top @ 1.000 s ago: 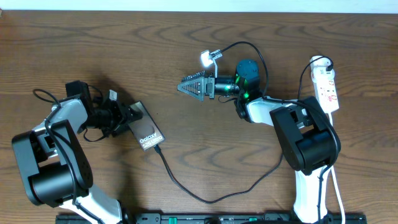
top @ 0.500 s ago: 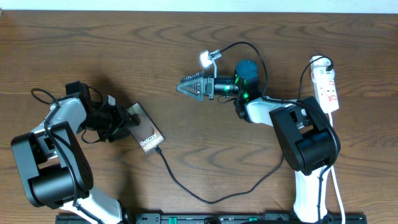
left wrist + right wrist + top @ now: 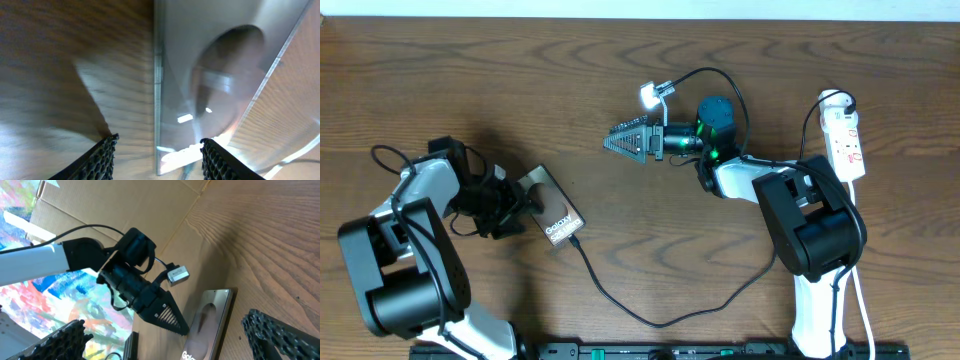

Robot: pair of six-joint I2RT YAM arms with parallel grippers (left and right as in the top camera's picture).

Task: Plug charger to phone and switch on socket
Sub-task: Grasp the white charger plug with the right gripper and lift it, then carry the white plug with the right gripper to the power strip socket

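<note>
My left claw (image 3: 525,204) stands half apart over the left long edge of the phone (image 3: 558,215) — a flat, glossy bronze-brown slab with a round patch and white "Galaxy" lettering. The thin black charger (image 3: 620,305) meets its near end. My right claw (image 3: 623,140) gapes wide, well apart from the phone — the white socket (image 3: 847,135) lies far behind it.

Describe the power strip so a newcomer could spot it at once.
Go to the right edge of the wooden table, beside the right arm. The power strip lies there, a short white oblong. Its red marks set it apart from the bronze-brown phone on the left.
</note>
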